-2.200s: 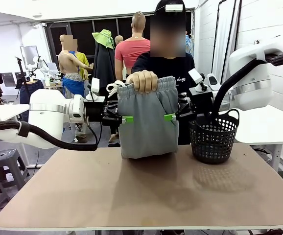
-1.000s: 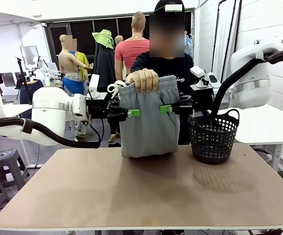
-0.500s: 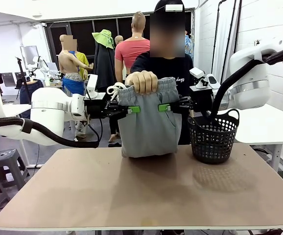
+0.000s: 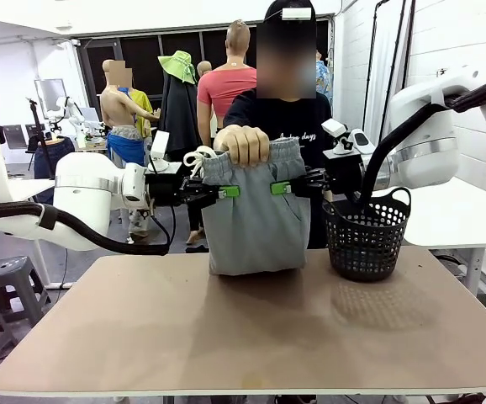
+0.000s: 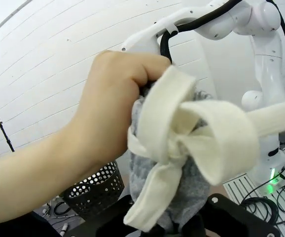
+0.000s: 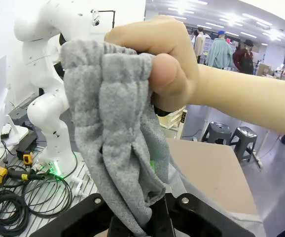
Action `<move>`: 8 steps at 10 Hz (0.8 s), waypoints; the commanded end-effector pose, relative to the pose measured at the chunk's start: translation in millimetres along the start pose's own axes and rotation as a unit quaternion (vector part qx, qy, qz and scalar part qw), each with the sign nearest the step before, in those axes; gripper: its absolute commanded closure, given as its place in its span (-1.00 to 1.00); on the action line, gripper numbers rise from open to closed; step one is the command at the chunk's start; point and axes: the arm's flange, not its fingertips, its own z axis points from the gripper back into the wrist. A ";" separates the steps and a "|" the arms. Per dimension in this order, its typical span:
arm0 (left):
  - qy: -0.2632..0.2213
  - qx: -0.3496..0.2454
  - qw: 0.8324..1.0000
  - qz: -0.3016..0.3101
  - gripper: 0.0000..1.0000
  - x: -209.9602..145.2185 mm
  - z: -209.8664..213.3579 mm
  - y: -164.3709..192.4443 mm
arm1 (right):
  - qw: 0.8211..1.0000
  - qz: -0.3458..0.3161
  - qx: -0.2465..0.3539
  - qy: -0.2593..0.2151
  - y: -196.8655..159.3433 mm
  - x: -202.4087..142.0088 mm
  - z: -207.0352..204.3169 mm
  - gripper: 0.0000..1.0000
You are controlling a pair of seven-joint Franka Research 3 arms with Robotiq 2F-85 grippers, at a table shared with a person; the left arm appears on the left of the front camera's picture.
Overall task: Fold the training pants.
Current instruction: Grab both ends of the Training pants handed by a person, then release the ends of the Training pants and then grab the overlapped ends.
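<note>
1. The brown desk (image 4: 243, 337) filled the foreground, with a black mesh basket (image 4: 367, 240) at its far right.
2. Past mid-desk the training pants (image 4: 256, 223) hung as a compact bundle, the lower edge touching the desk.
3. The left tool (image 4: 224, 192) and right tool (image 4: 282, 187) were each clamped on a side edge below the waistband.
4. Behind, the person's hand (image 4: 243, 143) gripped the waistband beside the knotted drawstring (image 5: 192, 143).
5. The folding looked mostly done; laying the bundle down and letting go seemingly remained.

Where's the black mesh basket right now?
In the front view, the black mesh basket stands at the far right of the table, just right of the hanging training pants.
</note>
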 end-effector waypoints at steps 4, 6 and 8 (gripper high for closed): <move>-0.005 0.001 1.000 -0.012 1.00 5.6 -2.0 -2.6 | 1.000 0.007 0.000 -0.011 3.4 2.1 1.2 1.00; -0.005 0.001 1.000 -0.012 1.00 5.6 -2.0 -2.6 | 1.000 0.007 0.000 -0.011 3.4 2.1 1.2 1.00; -0.005 0.001 1.000 -0.012 1.00 5.6 -2.0 -2.6 | 1.000 0.007 0.000 -0.011 3.4 2.1 1.2 1.00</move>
